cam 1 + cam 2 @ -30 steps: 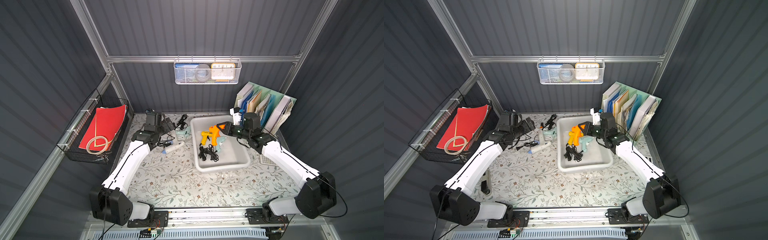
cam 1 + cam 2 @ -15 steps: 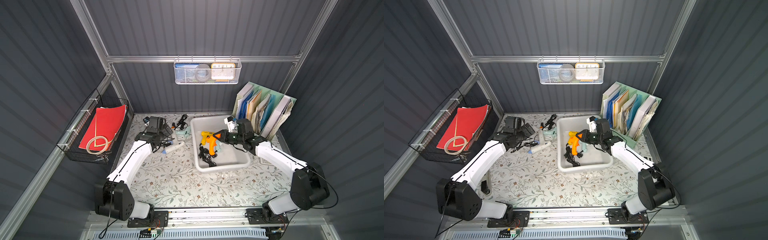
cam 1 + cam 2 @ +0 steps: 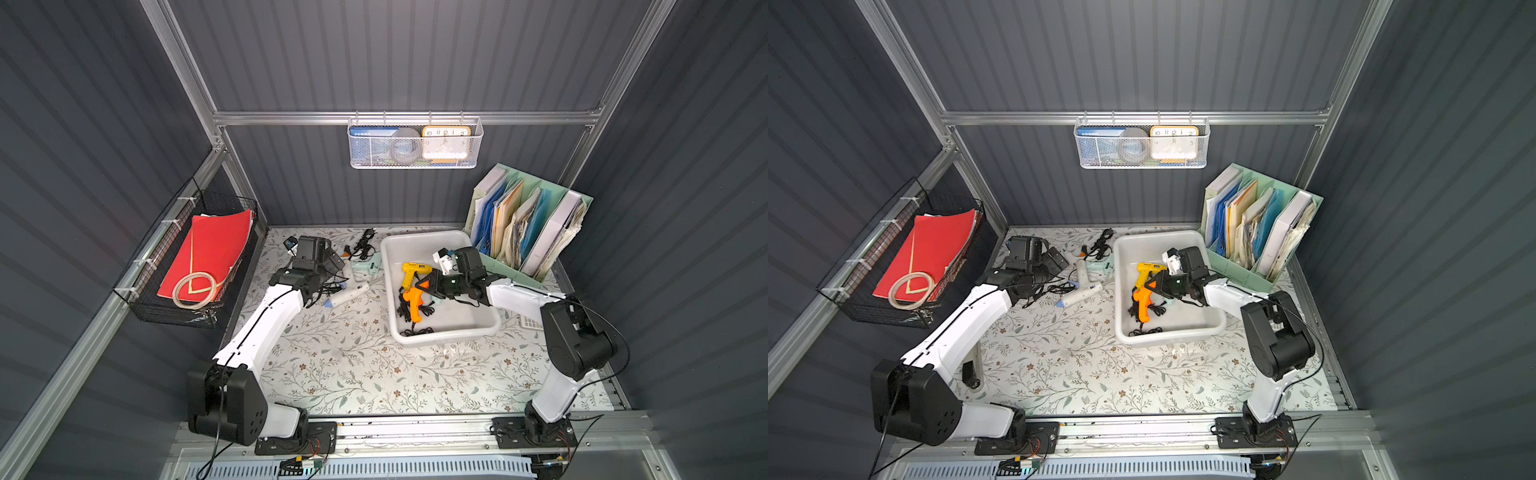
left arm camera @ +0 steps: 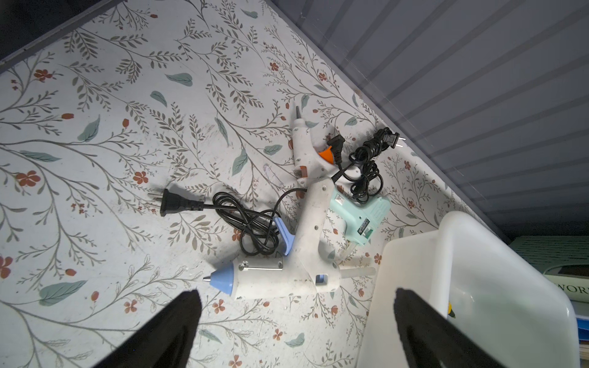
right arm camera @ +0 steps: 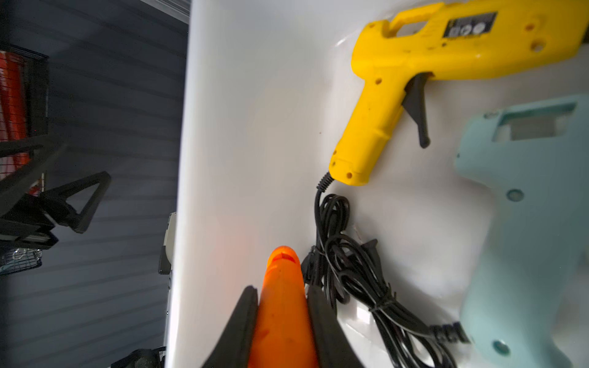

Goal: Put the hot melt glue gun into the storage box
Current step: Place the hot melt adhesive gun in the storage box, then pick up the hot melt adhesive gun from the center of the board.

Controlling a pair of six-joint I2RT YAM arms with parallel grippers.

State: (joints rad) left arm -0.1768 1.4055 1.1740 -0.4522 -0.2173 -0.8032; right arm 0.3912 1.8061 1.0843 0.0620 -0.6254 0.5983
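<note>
The table (image 3: 345, 365) wore a pale cloth printed with leafy sprigs and small red flowers, boxed in by dark grey ribbed walls on an aluminium frame. A white mesh basket (image 3: 415, 143) hung on the back wall, a black wire basket (image 3: 195, 266) with red folders on the side wall, and a green file rack (image 3: 528, 224) stood in the far corner. The storage box (image 3: 449, 332) sat on the table beside the rack. In both top views the right gripper (image 3: 424, 287) reached low into the box, clamped on the orange glue gun (image 3: 413, 305), which lay next to a yellow glue gun (image 3: 411, 272). Only the right wrist view showed the fingers (image 5: 322, 325) pressed on the orange body (image 5: 280, 306) and a pale teal glue gun (image 5: 522, 223) lying in the box under the arm. The left wrist view alone showed the left gripper (image 4: 294, 325) with its fingers spread wide apart above a white glue gun with a blue nozzle (image 4: 280, 274), which crossed a mint one (image 4: 360, 216) and a smaller white one (image 4: 302, 143) among tangled black cords outside the box. Compared with a second earlier, the right gripper had lowered the orange gun from above the box down onto its floor, and the left arm had shifted slightly.
</note>
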